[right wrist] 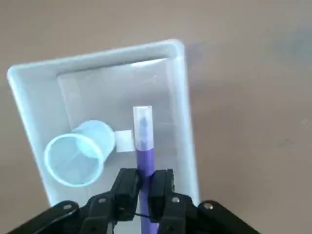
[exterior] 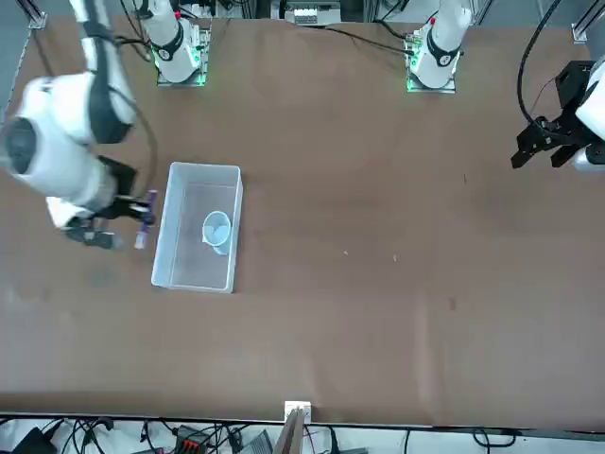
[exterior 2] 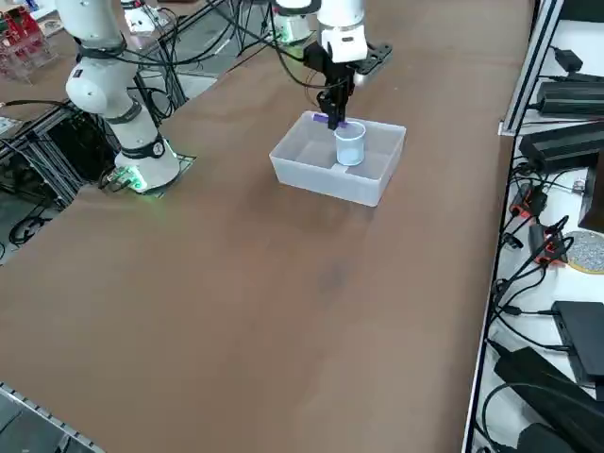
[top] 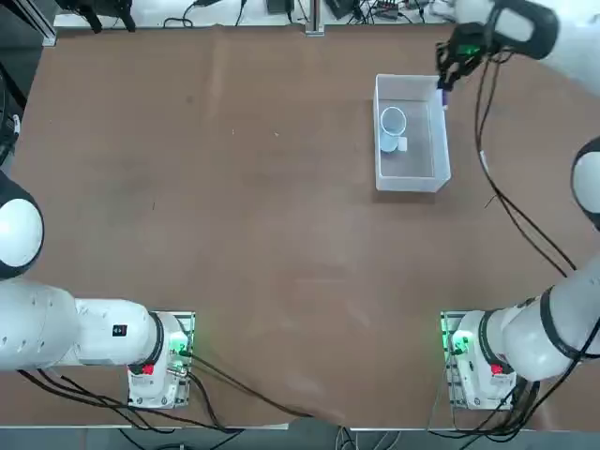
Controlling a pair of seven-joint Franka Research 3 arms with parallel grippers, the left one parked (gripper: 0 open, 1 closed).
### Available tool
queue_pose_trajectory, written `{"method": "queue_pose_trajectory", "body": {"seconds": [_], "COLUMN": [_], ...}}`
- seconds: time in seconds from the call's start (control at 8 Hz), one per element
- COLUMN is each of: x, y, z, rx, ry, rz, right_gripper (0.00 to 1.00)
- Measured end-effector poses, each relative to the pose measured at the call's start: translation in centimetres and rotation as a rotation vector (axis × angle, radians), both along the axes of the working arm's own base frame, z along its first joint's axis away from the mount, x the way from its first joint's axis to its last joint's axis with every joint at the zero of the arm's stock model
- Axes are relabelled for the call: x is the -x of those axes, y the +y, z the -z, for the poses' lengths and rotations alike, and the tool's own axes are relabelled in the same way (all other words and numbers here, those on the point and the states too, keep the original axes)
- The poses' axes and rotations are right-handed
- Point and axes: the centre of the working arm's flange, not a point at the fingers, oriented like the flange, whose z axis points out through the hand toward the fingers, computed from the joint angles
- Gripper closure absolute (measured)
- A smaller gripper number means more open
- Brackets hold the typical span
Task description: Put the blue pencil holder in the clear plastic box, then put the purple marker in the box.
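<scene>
Purple marker (right wrist: 144,146) — in right hand (right wrist: 145,187) — above clear plastic box (right wrist: 180,122)

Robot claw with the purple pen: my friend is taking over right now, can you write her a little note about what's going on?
Right claw: shut on the thin purple marker with the whitish tip, held in the air by the clear rectangular plastic box, at its wall on the robot's right.
Small pale blue cylindrical pencil holder: standing upright inside the box, beside the small white label on the floor.
Done: holder is in the box; marker is picked up.
Left: bring the marker over the box floor, let it go inside, clear of the holder if possible.
</scene>
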Motion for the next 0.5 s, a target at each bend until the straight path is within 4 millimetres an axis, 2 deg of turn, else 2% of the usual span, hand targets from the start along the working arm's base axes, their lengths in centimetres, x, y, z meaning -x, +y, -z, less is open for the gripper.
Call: {"method": "queue_pose_trajectory", "body": {"seconds": [0.12, 0.25, 0.5], "x": [0.2, 0.3, 0.9], "y": [2.0, 3.1, 3.7], "z": [1.8, 3.9, 8.3], "rx": [0.014, 0.026, 0.045], "ry": [0.019, 0.035, 0.047], "rz": [-0.016, -0.03, -0.044], "right_gripper": [0.85, 0.85, 0.85]}}
